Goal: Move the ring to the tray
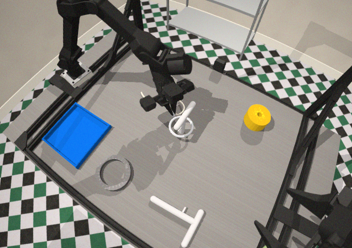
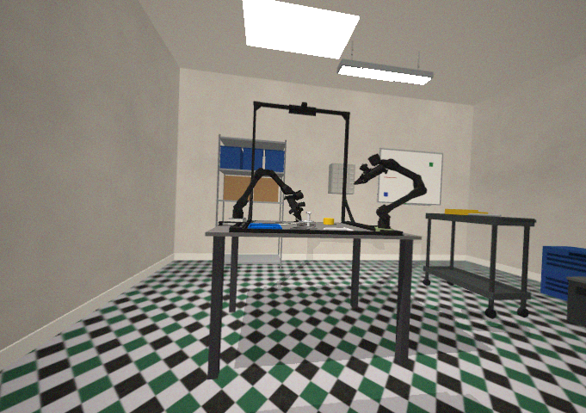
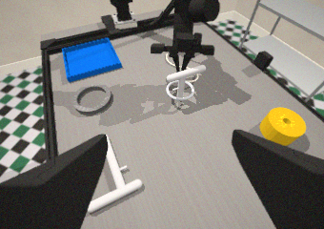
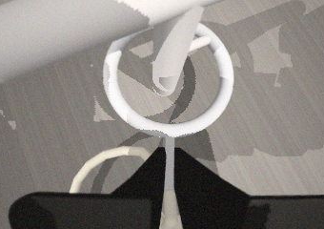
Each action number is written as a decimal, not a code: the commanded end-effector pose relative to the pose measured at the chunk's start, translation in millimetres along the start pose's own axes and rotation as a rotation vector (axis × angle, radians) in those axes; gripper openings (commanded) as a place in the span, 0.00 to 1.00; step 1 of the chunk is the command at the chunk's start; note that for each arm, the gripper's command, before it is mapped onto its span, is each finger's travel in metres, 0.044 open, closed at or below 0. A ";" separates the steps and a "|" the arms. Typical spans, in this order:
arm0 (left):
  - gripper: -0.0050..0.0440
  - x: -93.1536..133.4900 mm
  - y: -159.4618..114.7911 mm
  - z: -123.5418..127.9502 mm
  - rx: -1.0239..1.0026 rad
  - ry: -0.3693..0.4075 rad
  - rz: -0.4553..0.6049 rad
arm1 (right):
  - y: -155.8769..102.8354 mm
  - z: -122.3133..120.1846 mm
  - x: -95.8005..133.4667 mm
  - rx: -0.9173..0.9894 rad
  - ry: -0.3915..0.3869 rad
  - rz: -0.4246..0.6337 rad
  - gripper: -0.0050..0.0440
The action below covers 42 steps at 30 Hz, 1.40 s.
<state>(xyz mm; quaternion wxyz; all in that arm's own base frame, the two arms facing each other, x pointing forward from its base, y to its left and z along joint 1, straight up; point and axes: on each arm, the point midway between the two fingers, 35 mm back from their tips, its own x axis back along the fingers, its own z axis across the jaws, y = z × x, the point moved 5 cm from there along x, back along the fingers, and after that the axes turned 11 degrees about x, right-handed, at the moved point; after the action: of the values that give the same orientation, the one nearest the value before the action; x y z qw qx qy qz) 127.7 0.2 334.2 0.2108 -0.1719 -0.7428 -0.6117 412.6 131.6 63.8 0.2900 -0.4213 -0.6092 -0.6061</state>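
Right gripper [image 1: 173,114] [image 2: 299,219] [image 3: 181,71] [image 4: 169,149]: clenched on the white ring [image 1: 181,136] [image 3: 180,98] [image 4: 172,130] by its thin grey tab [image 4: 170,164]. Ring is around the upright of the stake [image 1: 185,115] [image 2: 308,218] [image 3: 186,72] [image 4: 167,52], below the crossbar. Left gripper [image 1: 271,206] [image 2: 355,182] [image 3: 170,135]: fingers wide apart, nothing between. Blue tray [image 1: 76,136] [image 2: 264,225] [image 3: 91,58] flat on table, open side up, well apart from ring. Grey hoop [image 1: 114,187] [image 3: 93,111] near tray. Yellow cylinder [image 1: 254,122] [image 2: 328,220] [image 3: 280,131] stands well apart from tray.
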 end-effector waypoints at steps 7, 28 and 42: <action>0.92 -0.1 -0.7 -0.1 -0.002 -0.002 0.003 | 0.0 3.8 0.7 0.117 -0.112 -0.044 0.10; 0.92 -0.1 -0.7 -0.1 -0.002 -0.002 0.003 | -5.3 14.0 1.6 0.390 -0.380 -0.117 0.10; 0.92 -0.1 -0.7 -0.1 -0.002 -0.002 0.003 | -1.0 6.2 7.3 0.452 -0.371 -0.115 0.10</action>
<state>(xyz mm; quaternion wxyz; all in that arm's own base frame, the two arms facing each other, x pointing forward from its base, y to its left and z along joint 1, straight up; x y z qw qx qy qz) 127.7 0.2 334.1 0.2108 -0.1719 -0.7428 -0.6117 409.5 142.1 64.2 0.2218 -0.4195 -0.7938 -0.3803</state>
